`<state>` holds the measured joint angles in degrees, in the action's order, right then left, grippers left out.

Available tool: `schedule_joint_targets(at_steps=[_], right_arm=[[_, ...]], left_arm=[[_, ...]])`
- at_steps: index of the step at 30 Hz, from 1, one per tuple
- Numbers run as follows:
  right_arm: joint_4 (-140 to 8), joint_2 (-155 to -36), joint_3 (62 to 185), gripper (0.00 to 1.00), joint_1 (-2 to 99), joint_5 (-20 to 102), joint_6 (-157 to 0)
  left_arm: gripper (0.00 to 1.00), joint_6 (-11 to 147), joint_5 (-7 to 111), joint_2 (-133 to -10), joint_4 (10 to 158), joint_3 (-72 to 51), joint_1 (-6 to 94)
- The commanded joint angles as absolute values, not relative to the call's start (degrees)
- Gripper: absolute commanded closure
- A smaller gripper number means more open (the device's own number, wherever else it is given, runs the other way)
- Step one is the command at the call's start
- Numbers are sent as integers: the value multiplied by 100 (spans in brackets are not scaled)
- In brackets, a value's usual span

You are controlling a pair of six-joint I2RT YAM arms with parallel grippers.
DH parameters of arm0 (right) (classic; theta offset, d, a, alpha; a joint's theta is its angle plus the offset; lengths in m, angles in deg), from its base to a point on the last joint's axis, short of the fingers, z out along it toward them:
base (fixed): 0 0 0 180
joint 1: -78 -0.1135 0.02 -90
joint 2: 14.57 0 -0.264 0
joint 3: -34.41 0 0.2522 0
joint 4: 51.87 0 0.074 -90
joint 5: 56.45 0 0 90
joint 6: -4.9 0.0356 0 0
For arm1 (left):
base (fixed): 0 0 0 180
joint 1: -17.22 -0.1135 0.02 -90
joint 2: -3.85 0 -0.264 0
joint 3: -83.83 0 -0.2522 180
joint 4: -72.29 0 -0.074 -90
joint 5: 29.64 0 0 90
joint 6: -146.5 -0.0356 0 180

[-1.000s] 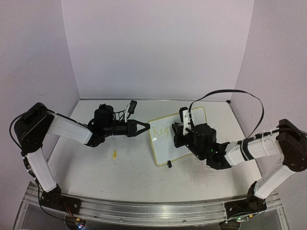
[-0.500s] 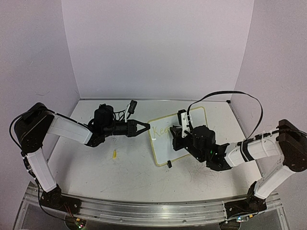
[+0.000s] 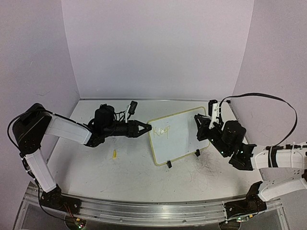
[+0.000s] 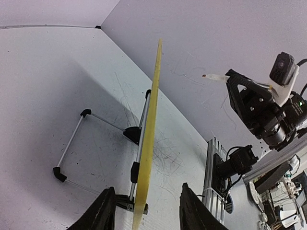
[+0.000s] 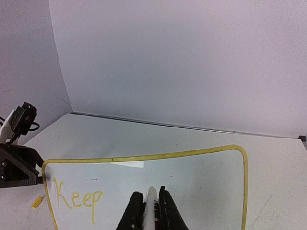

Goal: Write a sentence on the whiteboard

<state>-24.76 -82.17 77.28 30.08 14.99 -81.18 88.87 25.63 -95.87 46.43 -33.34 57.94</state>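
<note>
1. Pale yellow-green rim frames the whiteboard, which stands tilted near the centre of the table on two black clip feet.
2. The sentence reads only "Keep", at the board's left side.
3. The left gripper straddles the board's left edge; whether its fingers press the board cannot be determined.
4. The right gripper is closed on a white marker just beside the board's right edge, with the tip clear of the surface.
5. A small yellow piece lies on the table near the left gripper.

sentence | reads "Keep" | handwritten, yellow-green | on whiteboard
</note>
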Motion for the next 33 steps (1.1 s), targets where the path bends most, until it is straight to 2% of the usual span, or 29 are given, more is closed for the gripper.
schedule_joint_targets(at_steps=[1,5,10,21,29,33], right_arm=[[-2339,-8279,7675,100,2978,1987,-8275],[-2228,-8280,7606,100,2977,2136,-8215],[-2170,-8265,7521,100,2975,2248,-8120],[-2100,-8449,7527,100,2977,2359,-8188],[-2064,-8597,7557,100,2975,2459,-8235],[-2055,-8594,7551,100,2976,2482,-8237]], left_arm=[[50,8933,3093,-9277,4606,-3466,6216],[45,9048,3726,-9305,4603,-3696,6518],[44,9246,4328,-9327,4549,-3985,6700],[65,9120,4141,-9965,4215,-3943,6788],[64,8945,3680,-10288,3599,-3839,6777],[69,8947,3725,-10380,3307,-3838,6776]])
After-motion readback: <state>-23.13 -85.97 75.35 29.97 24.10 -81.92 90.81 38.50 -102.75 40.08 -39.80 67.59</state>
